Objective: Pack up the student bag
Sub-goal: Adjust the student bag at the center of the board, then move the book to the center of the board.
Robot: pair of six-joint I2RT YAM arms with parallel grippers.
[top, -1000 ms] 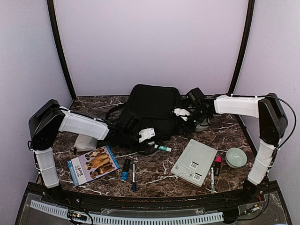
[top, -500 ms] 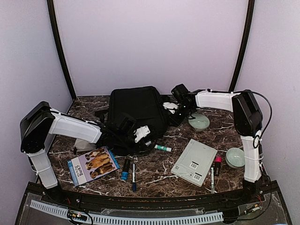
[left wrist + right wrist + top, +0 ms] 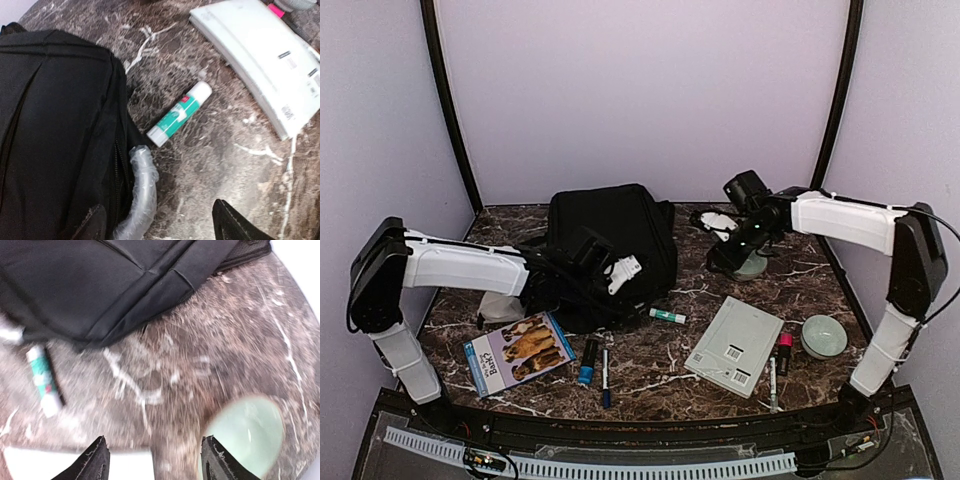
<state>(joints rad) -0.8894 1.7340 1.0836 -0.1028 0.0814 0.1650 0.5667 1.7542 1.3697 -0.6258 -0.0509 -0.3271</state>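
While the large black fabric backpack (image 3: 615, 235) lies on the marble worktop (image 3: 650, 368) (green-white glue stick (image 3: 180, 114) just beside it), left jaws and right jaws gape empty.

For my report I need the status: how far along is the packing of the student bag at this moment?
Done: nothing visible; the student bag lies flat, its inside hidden. In hand: nothing; the jaws of both arms stand open and empty near it. Left: book, glue stick, white pad, blue marker, pen and pink marker all lie outside the bag.
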